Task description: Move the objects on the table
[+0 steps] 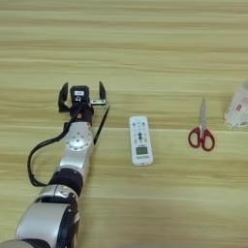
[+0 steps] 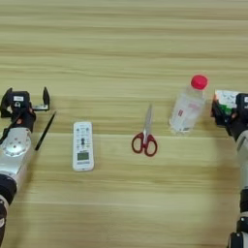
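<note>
Objects lie in a row across the middle of the wooden desk (image 1: 145, 48).

Left eye view: white remote control (image 1: 141, 140) flat near the middle, long way pointing far to near, small screen toward the near end. Red-handled scissors (image 1: 202, 131) off to the right of it, well apart, blades shut and pointing far, red loops toward the near side. Just a slice of the clear bottle (image 1: 239, 106) at the right edge, cap cut off. Left gripper (image 1: 81, 93) left of the remote, at the end of a silver arm coming up from the near left corner. Two black fingers (image 1: 102, 90) standing wide apart, holding nothing. Thin black rod slanting down beside the arm, between gripper and remote.

Right eye view: same row, seen further right. Remote at the left, scissors in the middle, clear plastic bottle (image 2: 187, 106) with its red cap (image 2: 198, 81) right of the scissors, standing upright with the cap on top. Right gripper (image 2: 227, 110) at the right edge, just beside the bottle but not touching it. Fingers closed around the multicoloured puzzle cube (image 2: 224, 100), white face up, bits of red and green on the side. Can't tell if the cube sits on the desk or hangs just over it. Left gripper again at the left edge, fingers spread and empty.
</note>
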You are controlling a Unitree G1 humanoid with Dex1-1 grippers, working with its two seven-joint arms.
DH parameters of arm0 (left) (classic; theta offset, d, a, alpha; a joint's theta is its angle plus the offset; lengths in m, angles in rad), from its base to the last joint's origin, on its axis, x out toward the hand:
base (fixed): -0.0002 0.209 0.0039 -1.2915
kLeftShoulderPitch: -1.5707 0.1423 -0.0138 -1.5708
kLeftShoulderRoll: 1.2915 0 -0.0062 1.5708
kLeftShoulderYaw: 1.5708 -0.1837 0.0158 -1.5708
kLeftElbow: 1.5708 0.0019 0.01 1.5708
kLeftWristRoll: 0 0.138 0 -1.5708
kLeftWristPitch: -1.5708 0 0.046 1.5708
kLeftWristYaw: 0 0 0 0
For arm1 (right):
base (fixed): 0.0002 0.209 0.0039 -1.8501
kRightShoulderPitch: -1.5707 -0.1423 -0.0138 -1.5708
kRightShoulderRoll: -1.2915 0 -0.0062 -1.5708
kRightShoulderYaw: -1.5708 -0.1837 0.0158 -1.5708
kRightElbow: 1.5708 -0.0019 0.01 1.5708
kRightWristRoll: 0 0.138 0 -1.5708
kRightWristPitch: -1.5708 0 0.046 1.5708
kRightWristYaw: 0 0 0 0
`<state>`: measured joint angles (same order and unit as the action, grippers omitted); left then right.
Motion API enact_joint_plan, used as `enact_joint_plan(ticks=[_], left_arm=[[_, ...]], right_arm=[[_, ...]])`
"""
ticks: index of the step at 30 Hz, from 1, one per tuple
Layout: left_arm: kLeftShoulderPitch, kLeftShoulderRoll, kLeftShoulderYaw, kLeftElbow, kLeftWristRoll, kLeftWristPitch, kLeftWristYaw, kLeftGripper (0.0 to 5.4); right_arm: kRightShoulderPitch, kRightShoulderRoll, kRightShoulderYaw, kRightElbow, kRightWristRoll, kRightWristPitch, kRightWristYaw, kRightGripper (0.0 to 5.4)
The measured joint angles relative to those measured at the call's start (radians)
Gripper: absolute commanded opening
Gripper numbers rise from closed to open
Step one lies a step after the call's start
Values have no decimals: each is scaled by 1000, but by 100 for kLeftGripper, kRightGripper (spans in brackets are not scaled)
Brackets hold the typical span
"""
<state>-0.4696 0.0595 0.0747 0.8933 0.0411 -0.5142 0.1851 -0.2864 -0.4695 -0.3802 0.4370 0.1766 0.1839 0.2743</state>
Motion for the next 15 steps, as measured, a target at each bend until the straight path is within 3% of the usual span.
enact_joint_plan(ticks=[12, 15], left_arm=[[0, 0, 0, -1, 0, 0, 0, 540], [0, 0, 0, -1, 0, 0, 0, 540]], right_arm=[[-28, -6, 20, 120, -1, -60, 2, 336], [-28, -7, 24, 121, 0, -62, 2, 385]])
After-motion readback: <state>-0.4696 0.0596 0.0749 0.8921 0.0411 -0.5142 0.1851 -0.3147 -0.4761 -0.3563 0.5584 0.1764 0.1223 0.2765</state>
